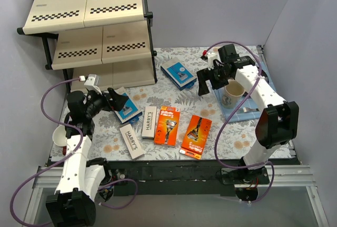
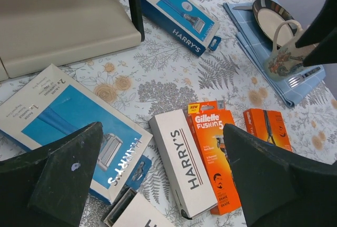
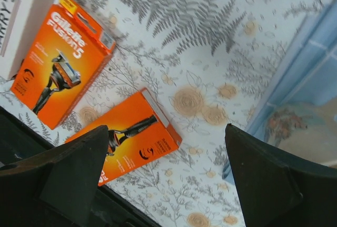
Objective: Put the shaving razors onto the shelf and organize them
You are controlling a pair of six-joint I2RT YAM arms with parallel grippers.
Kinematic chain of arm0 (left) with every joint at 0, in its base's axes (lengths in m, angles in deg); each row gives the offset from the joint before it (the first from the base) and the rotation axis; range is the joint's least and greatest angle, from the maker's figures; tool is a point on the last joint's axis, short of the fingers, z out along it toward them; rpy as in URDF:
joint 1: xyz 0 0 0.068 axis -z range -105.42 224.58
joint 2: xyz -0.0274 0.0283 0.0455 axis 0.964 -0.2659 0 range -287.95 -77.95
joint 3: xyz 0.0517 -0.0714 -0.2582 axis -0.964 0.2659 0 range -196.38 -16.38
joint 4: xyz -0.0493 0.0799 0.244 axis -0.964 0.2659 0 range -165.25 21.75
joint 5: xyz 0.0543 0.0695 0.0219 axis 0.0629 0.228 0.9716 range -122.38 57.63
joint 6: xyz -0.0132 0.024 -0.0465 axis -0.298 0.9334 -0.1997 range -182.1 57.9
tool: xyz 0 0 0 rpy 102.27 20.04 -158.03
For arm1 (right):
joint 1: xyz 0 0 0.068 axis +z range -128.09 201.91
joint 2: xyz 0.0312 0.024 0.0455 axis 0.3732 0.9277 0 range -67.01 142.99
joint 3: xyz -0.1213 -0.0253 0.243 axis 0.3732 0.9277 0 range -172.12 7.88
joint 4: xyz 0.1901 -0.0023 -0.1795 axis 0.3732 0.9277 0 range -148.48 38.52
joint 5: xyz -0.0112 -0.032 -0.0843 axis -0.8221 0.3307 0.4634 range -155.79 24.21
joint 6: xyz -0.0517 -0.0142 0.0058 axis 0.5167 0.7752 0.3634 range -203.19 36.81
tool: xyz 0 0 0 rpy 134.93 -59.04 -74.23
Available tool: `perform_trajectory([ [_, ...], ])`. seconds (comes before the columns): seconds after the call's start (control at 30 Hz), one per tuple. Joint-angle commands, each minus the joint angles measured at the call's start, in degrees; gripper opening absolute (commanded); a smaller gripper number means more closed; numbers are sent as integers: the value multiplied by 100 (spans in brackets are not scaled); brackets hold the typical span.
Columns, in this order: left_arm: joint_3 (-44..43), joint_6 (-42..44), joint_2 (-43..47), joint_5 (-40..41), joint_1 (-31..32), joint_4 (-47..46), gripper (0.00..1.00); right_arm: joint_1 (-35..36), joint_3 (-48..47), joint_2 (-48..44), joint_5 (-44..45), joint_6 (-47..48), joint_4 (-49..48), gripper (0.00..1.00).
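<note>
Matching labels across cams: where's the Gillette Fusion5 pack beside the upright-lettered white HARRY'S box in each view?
Top external: Fusion5 pack, centre, front row.
Left wrist: Fusion5 pack, lower centre.
Right wrist: Fusion5 pack, upper left.
Shared landmark: white HARRY'S box lying alongside it, seen in all three views.

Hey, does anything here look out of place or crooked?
Nothing spilled or damaged. One white box lies slanted, out of line with its neighbour, and a blue pack sits apart from the rest, near the foot of the shelf.
</note>
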Motion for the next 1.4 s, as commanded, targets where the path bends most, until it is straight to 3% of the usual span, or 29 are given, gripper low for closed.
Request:
perform_trajectory([
  [0.0,-333,-72,-246,-446,-53,9,98,159,-612,306,-869,519,-402,97],
  [0.27,-421,69,-818,-781,-53,-149,98,388,-1175,1219,-132,-1018,-1493,88],
  [0.57,-1107,-203,-1433,-676,-45,-192,98,300,-2097,2379,0,-1010,-1414,69],
  [0.93,-1168,-457,-1592,-386,-45,-158,98,212,-2590,3189,624,-966,-1388,69],
  [1.37,-1388,-546,-1776,-201,-53,-342,98,124,-2669,3663,9,-957,-1458,55],
])
